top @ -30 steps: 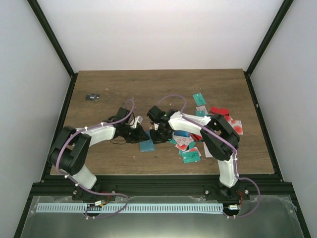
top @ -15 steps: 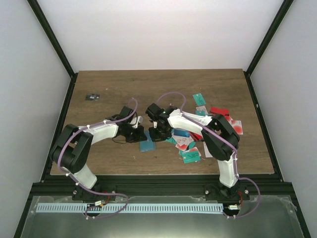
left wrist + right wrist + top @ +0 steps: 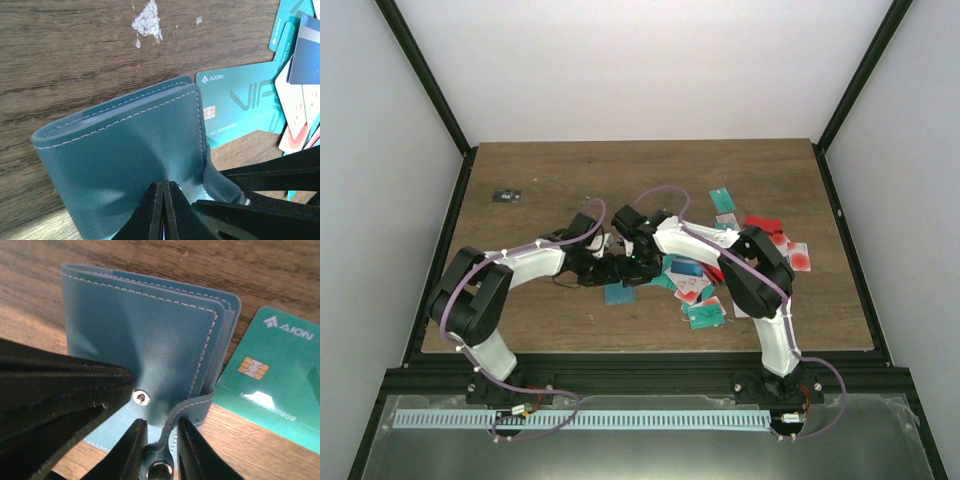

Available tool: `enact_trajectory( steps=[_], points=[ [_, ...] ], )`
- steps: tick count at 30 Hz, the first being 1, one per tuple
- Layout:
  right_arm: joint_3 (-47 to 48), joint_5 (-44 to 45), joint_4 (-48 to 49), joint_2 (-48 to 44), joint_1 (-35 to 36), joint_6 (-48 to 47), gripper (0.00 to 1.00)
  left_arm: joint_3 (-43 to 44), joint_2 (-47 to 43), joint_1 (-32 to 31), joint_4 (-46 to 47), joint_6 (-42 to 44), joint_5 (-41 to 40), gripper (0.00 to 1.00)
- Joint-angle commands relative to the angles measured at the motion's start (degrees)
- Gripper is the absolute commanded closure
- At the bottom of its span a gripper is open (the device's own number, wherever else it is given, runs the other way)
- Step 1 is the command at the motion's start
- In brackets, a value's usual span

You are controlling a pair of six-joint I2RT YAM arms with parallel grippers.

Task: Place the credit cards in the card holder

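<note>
The card holder (image 3: 618, 293) lies folded shut near the middle of the table (image 3: 540, 180), a little toward the near edge, with the credit cards (image 3: 705, 300) scattered between it and the right edge. Both arms meet over it, seemingly so that one steadies it while the other works the fastening. The left claw (image 3: 163, 192) is fully closed, its tips pressed onto the dimpled front cover beside the snap stud (image 3: 141, 397); whether it pinches any leather I cannot tell. The right claw (image 3: 159, 437) stands slightly parted with the closure strap (image 3: 167, 415) running up between its fingers, not clearly squeezed. The holder is smooth teal-blue leather with pale stitching along its edges and layered pockets showing at the open side. One teal card (image 3: 240, 105) with a gold chip lies flat just beside it, its corner tucked under the holder's edge.
</note>
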Motion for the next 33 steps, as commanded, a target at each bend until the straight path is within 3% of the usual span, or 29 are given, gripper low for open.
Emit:
enact_trajectory(
  steps=[1,10,33],
  points=[
    [3.74,-3.48,2.57,1.48,0.31,-0.13,0.76,-1.37,1.87,-0.51,-1.88,0.73,-2.56,0.96],
    [3.79,-3.14,3.71,1.22,-0.04,0.46,0.63,-2.31,1.65,-0.53,-1.08,0.71,-1.28,0.96],
    [-2.17,-11.13,16.99,-3.19,-1.06,-0.26,0.59,-2.84,2.33,-0.53,0.63,0.32,3.24,0.96]
  ],
)
